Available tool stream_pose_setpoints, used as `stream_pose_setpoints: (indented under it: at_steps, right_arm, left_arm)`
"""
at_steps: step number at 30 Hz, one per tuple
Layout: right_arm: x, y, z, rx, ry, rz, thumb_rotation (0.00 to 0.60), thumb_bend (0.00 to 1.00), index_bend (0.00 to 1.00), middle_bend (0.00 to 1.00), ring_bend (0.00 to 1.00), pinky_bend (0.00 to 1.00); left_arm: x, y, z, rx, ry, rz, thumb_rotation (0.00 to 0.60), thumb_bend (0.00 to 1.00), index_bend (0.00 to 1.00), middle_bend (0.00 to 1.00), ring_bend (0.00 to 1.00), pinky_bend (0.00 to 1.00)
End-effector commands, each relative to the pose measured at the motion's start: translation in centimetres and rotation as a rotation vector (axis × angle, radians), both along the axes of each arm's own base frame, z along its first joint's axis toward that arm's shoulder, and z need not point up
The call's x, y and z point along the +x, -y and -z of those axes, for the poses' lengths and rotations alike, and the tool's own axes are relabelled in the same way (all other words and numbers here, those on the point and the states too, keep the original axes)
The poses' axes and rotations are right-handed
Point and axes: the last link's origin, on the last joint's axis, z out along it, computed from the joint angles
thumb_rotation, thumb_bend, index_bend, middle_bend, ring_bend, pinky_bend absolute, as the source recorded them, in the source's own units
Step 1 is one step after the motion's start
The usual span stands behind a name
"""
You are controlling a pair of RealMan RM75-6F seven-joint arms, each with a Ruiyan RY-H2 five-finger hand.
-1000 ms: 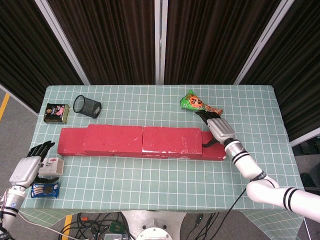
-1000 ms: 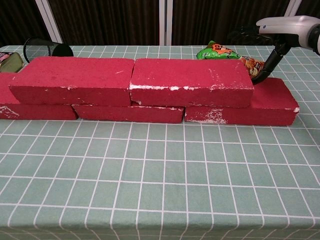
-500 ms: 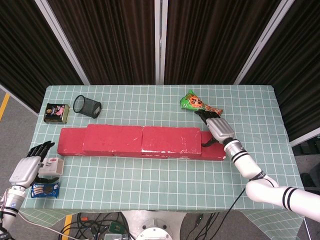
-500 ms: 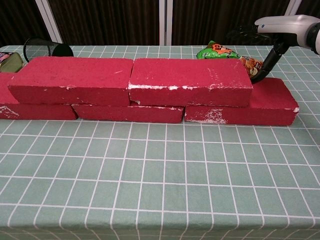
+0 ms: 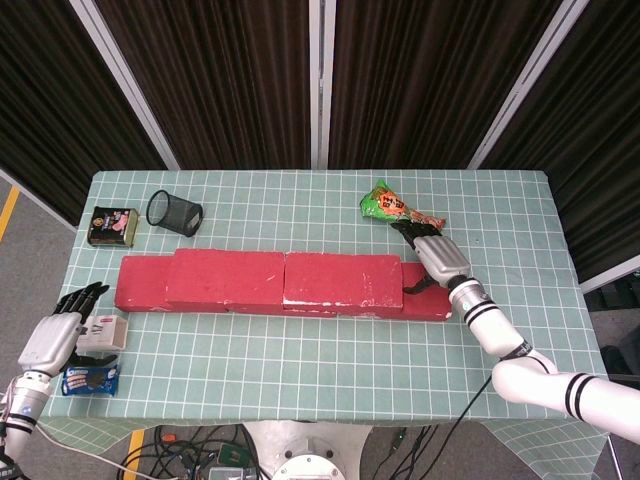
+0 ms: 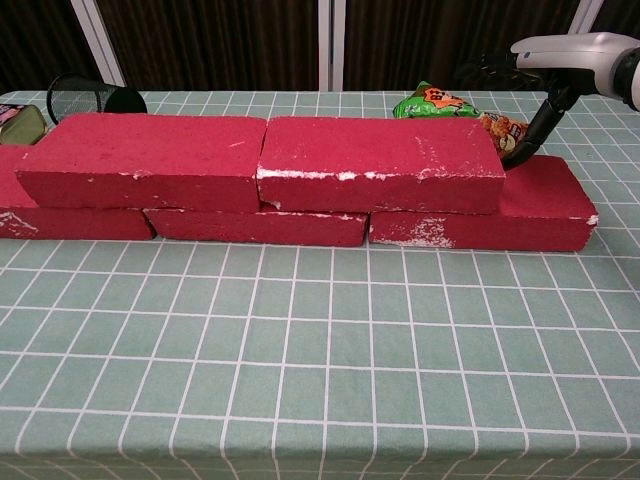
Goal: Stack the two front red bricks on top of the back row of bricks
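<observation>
Over the last second almost nothing is changing around the right-hand top brick (image 6: 380, 162); the right robot hand (image 5: 432, 256) is drifting only slightly at that brick's far right end, its dark thumb reaching down to the brick's end face, while both top bricks are staying where they were; that stillness suggests the stacking is essentially finished, and the hand is either giving a last nudge or letting go.

The left-hand top brick (image 6: 148, 160) is sitting just left of the right-hand top brick, end to end with it; both are resting on the lower row of bricks (image 6: 480, 215), which is sticking out past the right-hand top brick at its right end and further left beyond its neighbour.

The right robot hand is gripping nothing, fingers loosely spread, touching or nearly touching the right-hand top brick's end; which one, I cannot tell; a snack bag (image 5: 391, 207) is lying just behind it.

The left robot hand (image 5: 58, 330) is hovering just left of the bricks, over the bench (image 5: 320, 370) edge, fingers apart and empty.
</observation>
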Motion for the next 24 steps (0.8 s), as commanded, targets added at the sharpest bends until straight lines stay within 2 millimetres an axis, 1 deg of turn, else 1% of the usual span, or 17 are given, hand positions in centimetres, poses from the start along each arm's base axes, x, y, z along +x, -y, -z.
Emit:
stream_pose_setpoints:
  at_steps: [1, 5, 10, 16, 19, 24]
  right_arm:
    - [-0.1, -0.1, -0.2, -0.005, 0.002, 0.001, 0.600, 0.01, 0.00, 0.00, 0.00, 0.00]
    - [-0.5, -0.3, -1.0, -0.020, 0.003, 0.000, 0.600, 0.01, 0.00, 0.00, 0.00, 0.00]
    - [-1.1, -0.8, -2.4, -0.048, 0.003, 0.005, 0.600, 0.00, 0.00, 0.00, 0.00, 0.00]
    - [-1.9, -1.2, -4.1, -0.075, 0.010, 0.013, 0.600, 0.01, 0.00, 0.00, 0.00, 0.00]
    - [-2.2, -1.3, -4.3, -0.076, 0.012, 0.019, 0.600, 0.00, 0.00, 0.00, 0.00, 0.00]
    - [-2.6, -1.3, -4.5, -0.075, 0.018, 0.022, 0.600, 0.01, 0.00, 0.00, 0.00, 0.00]
  left_arm:
    - [0.0, -0.1, -0.1, 0.006, 0.003, -0.002, 0.600, 0.00, 0.04, 0.00, 0.00, 0.00]
    - [0.0, -0.5, 0.0, 0.023, 0.000, -0.003, 0.600, 0.00, 0.04, 0.00, 0.00, 0.00]
    - [0.8, -1.5, 0.4, 0.051, 0.016, 0.026, 0.600, 0.00, 0.04, 0.00, 0.00, 0.00]
    - [1.8, -3.6, 1.6, 0.077, 0.017, 0.053, 0.600, 0.00, 0.04, 0.00, 0.00, 0.00]
    - [2.1, -4.6, 2.2, 0.074, 0.002, 0.057, 0.600, 0.00, 0.04, 0.00, 0.00, 0.00]
    - [2.5, -6.7, 2.6, 0.149, -0.048, 0.075, 0.600, 0.00, 0.04, 0.00, 0.00, 0.00]
